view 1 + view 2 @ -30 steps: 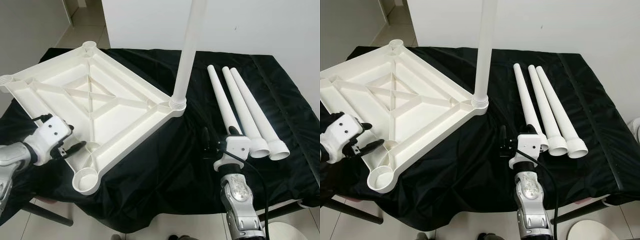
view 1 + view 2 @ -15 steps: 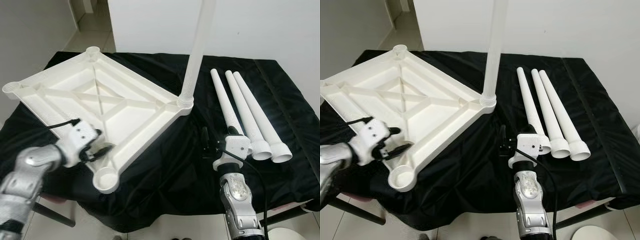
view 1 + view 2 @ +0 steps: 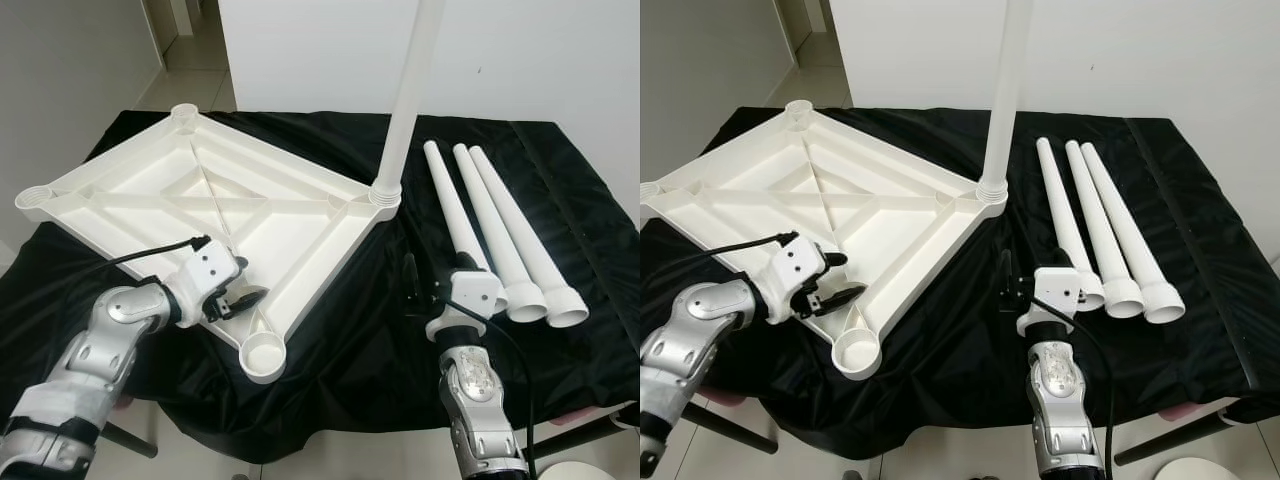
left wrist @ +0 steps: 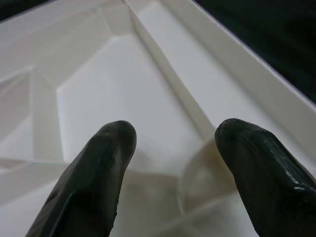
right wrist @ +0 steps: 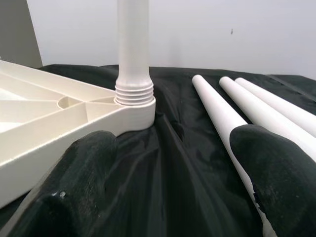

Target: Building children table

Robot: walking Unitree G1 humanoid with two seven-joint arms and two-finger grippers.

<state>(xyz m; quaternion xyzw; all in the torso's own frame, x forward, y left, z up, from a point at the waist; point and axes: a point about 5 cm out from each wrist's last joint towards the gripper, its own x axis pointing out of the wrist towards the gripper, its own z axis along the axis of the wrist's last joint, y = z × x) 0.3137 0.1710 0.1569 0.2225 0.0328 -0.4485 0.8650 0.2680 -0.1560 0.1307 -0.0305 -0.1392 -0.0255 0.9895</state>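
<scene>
You saw a white tabletop (image 3: 200, 205), plain and ribbed, on a black cloth (image 3: 350, 320). The upright leg (image 3: 405, 100) and three loose legs (image 3: 500, 235) were the same white. Both grippers, left (image 3: 245, 298) and right (image 3: 409, 290), had black fingers on white housings; the arms were silver.

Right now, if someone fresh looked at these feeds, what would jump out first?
The big white tabletop lying upside down on the black cloth, with one leg already standing upright in its far right corner. Three loose legs lie side by side to the right. The left gripper, open, sits over the tabletop's near edge; the right gripper, open, rests beside the loose legs.
</scene>
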